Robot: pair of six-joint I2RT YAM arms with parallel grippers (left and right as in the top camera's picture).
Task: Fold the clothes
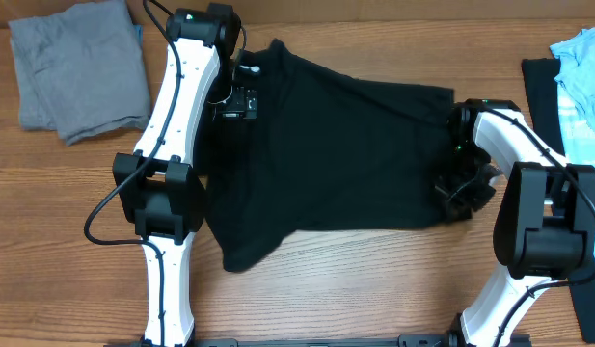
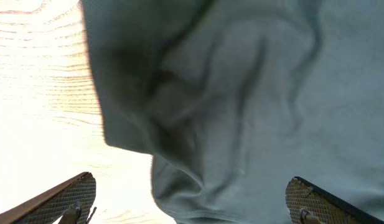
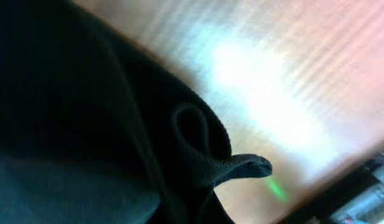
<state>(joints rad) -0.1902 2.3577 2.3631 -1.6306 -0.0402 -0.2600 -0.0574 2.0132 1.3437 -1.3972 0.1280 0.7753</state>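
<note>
The black T-shirt (image 1: 336, 154) lies spread across the middle of the table, with its white round logo (image 1: 251, 69) at the neck, far left. My left gripper (image 1: 237, 102) hovers over the shirt's neck and shoulder. In the left wrist view its jaws (image 2: 190, 180) are wide open, with rumpled fabric (image 2: 241, 93) between and beyond them. My right gripper (image 1: 463, 196) is at the shirt's right edge. In the right wrist view a looped hem of black fabric (image 3: 204, 149) covers the jaws, so the fingers are hidden; the cloth looks pinched.
A folded grey garment (image 1: 80, 67) lies at the far left corner. A light blue garment (image 1: 584, 77) and another black one (image 1: 540, 92) lie at the right edge. Bare wood (image 1: 374, 280) shows in front of the shirt.
</note>
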